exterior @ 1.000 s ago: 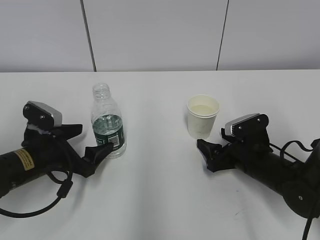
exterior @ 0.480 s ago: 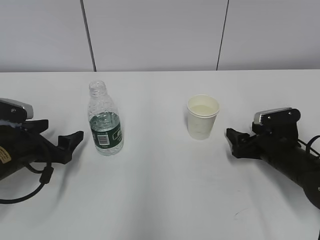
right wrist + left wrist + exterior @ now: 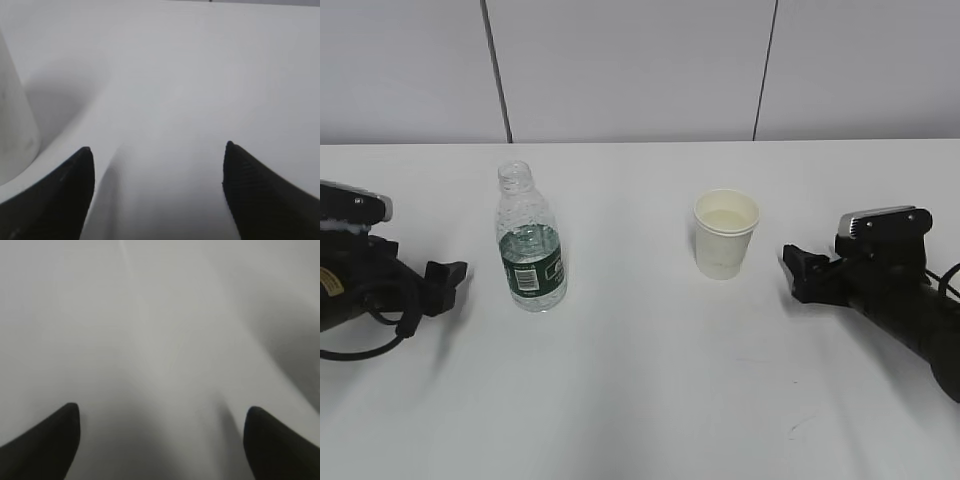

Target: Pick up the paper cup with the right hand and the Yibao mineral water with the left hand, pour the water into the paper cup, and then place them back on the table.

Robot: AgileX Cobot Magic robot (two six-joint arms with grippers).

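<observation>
Small clear ribbed Yibao mineral water (image 3: 531,240) and cream paper cup (image 3: 725,234) stand released mid-table (image 3: 640,400); left hand (image 3: 442,285) and right hand (image 3: 800,272), wide-open and empty, have withdrawn toward side edges—task apparently complete.

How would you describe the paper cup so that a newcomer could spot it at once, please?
On the white table, look right of centre, just ahead of the right gripper. The paper cup stands upright there, short, cream-white and opaque, unlike the taller clear bottle with its green label.

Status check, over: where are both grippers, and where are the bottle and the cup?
Left gripper open, empty. Right gripper open, empty. Yibao mineral water and paper cup upright on table. Nothing between.
</observation>
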